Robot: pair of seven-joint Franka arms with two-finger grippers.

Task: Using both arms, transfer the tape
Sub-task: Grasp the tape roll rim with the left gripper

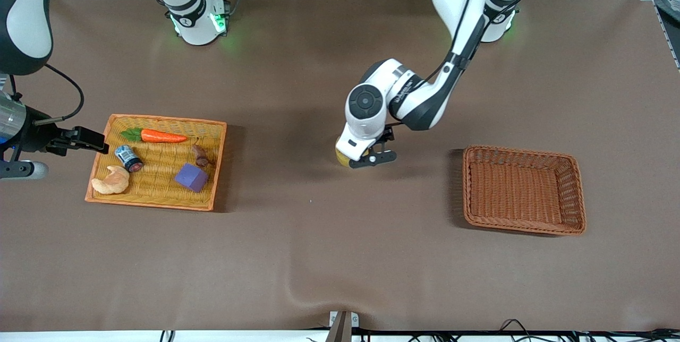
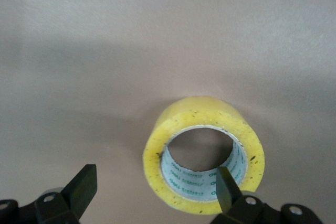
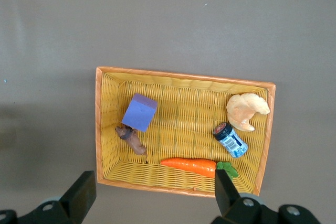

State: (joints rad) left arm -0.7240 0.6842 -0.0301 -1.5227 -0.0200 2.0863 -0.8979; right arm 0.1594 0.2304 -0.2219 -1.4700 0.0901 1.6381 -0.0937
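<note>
The tape (image 2: 202, 155) stands on the bare brown surface (image 1: 319, 257) about midway between the two baskets, its open core facing up, and in the front view only a yellow sliver of it shows beneath the left arm's wrist. So it is out of the yellow tray (image 1: 159, 198) and not yet in the brown basket (image 1: 523, 222) at the left arm's end of the surface: the first half of the transfer looks done, the second half is still to do. The left hand (image 2: 152, 192) is low over the roll with its fingers spread wide; in the left wrist view one fingertip (image 2: 227, 184) sits at the roll's inner rim and the other stands clear of its outer wall, so nothing is pinched yet. I judge the step in hand to be the left arm's pick-up, with closing on the wall, lifting and carrying to the brown basket left. The right hand (image 3: 151, 192) hangs spread and empty over the yellow tray's edge, apparently waiting. In that tray remain a carrot (image 1: 159, 136), a small blue-labelled can (image 1: 128, 157), a croissant (image 1: 111, 181), a purple cube (image 1: 191, 177) and a small brown piece (image 1: 201, 156).
</note>
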